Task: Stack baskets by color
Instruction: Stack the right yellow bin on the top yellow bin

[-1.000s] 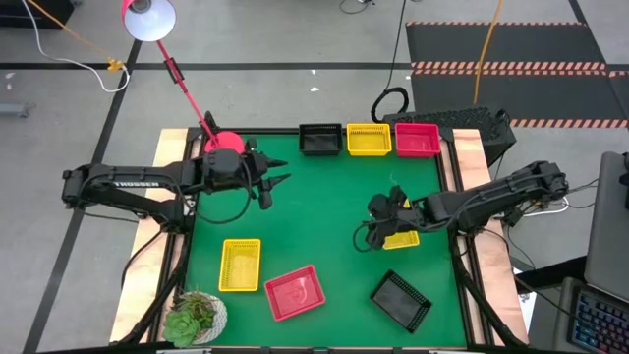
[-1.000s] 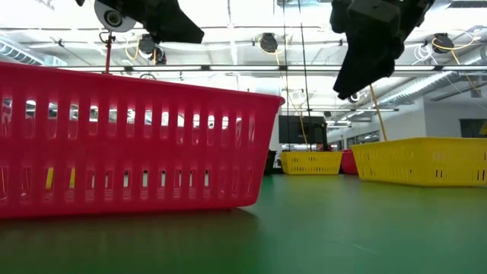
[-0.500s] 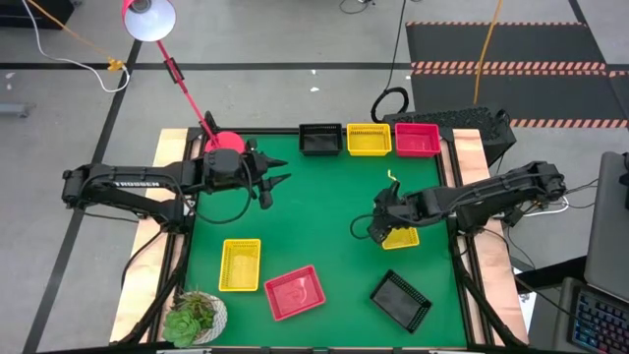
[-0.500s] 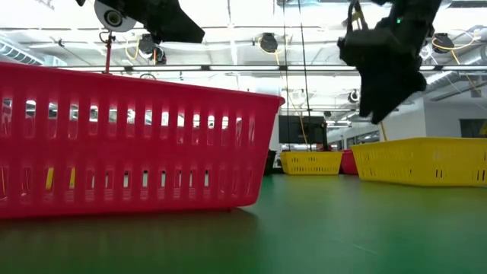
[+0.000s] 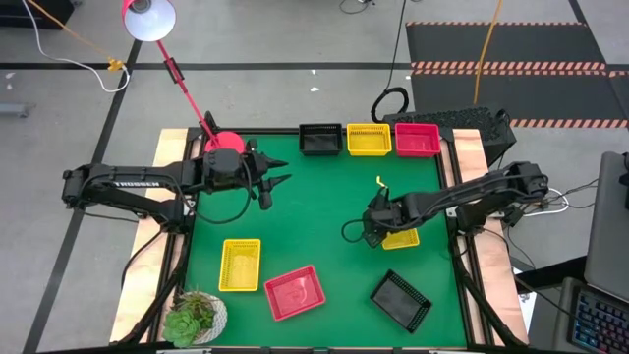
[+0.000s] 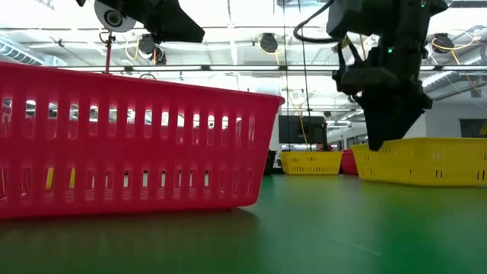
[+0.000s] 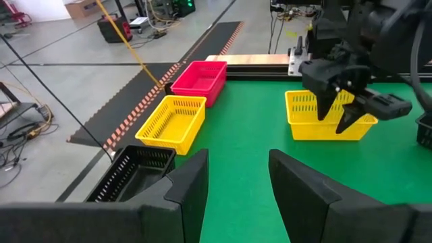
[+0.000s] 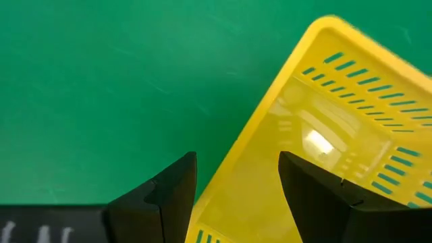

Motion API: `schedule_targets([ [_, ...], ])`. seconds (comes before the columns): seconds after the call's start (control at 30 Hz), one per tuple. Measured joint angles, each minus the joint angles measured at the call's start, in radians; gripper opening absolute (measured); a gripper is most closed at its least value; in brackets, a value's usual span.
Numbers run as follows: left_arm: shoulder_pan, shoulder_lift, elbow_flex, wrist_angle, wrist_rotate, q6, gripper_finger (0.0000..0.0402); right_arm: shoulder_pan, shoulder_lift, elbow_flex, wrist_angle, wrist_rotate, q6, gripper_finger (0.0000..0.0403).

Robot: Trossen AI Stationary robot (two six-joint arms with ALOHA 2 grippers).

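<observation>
1. The right claw [image 5: 372,228] hovers low over the near edge of a loose yellow basket [image 5: 402,237] on the right half of the tabletop [image 5: 314,211]. Its fingers [image 8: 169,189] are spread and hold nothing.

2. The key relation: in the right wrist view the basket's rim [image 8: 270,121] runs up between the two fingers, so the wall sits just under the gap. The basket's long axis lies slanted to the claw, not square with it.

3. The right arm is clearly the nearer one. The left claw [image 5: 278,181] waits well apart by the lamp base [image 5: 225,144], spread and empty.

4. The target looks to be the yellow stack [image 5: 369,139] in the far row, between the black stack [image 5: 320,139] and the pink stack [image 5: 418,139].

5. The baskets are thin glossy plastic, shallow and rectangular, with slotted sides and a smooth floor that catches glare.

6. Other loose ones: a yellow one [image 5: 241,264], a pink one [image 5: 294,292] and a black one [image 5: 400,300] near the front edge.

7. Whether the fingers already touch the rim is hard to tell from here.
</observation>
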Motion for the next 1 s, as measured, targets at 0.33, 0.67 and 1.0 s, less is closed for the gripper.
schedule_targets([
  [0.33, 0.000, 0.000, 0.000, 0.000, 0.001, -0.004, 0.0159, 0.000, 0.027, 0.000, 0.004, 0.009, 0.017, 0.0173],
  [0.67, 0.000, 0.000, 0.000, 0.000, 0.001, -0.004, 0.0159, 0.000, 0.027, 0.000, 0.003, 0.029, 0.000, 0.0121],
  [1.0, 0.000, 0.000, 0.001, -0.001, 0.002, -0.005, 0.0159, 0.001, 0.027, 0.000, -0.028, -0.023, -0.007, 0.0072],
])
